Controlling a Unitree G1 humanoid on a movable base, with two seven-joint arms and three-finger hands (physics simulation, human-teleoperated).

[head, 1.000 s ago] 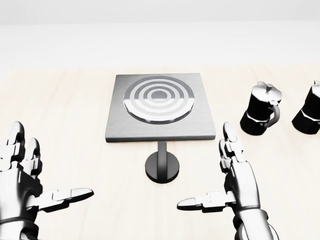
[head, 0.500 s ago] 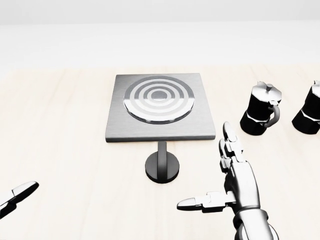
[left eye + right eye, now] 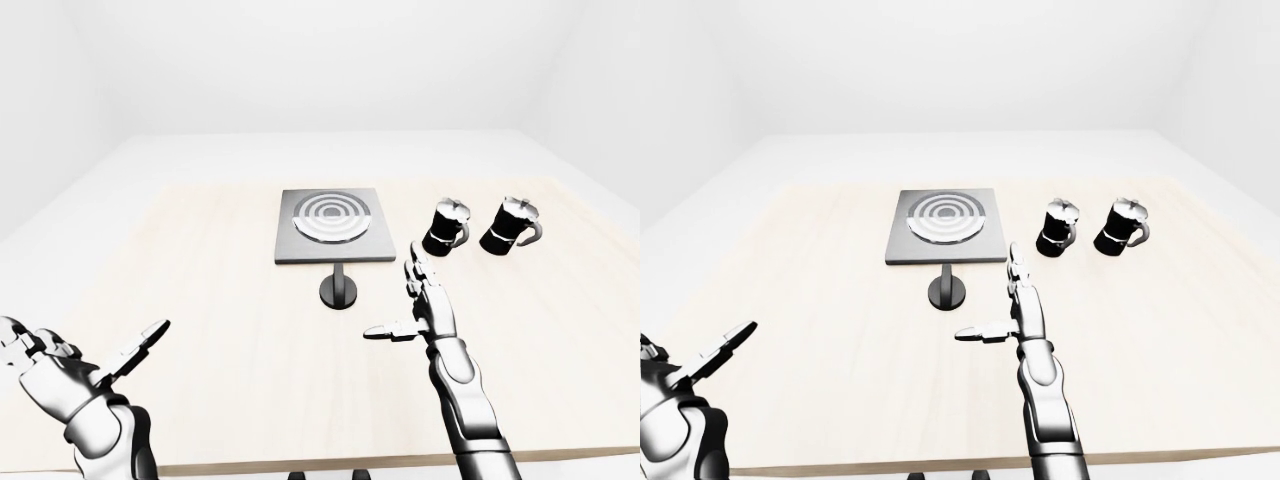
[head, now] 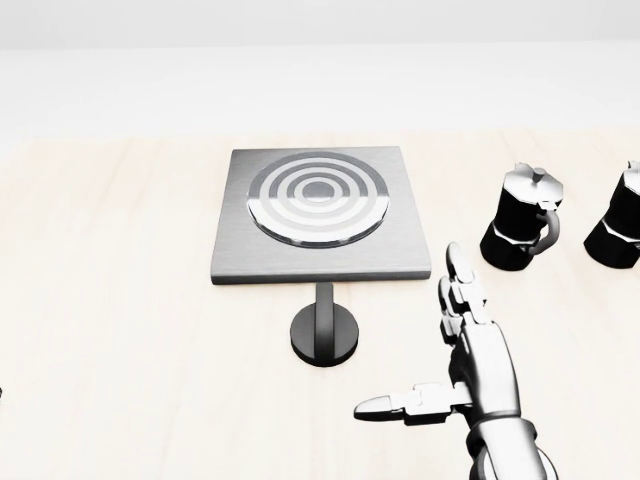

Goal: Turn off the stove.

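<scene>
Right robot hand (image 4: pixel 455 345) held spread over the desk (image 4: pixel 120 300), fingers pointing up the head view, thumb stretched leftward, gripping nothing. Stove (image 4: pixel 320 213) lay up and to the left of that hand, well apart from the fingertips, flat on the desk with its ringed burner facing up. Round black knob (image 4: pixel 325 332) on a short stem stood just below the stove's lower edge, left of the hand and near the thumb tip, untouched. Two black pots (image 4: pixel 522 230) (image 3: pixel 510 224) stood up and to the right of the hand. Left robot hand (image 3: pixel 75 372) hung low at the left-eye view's bottom left, fingers splayed, empty, far from the stove.
</scene>
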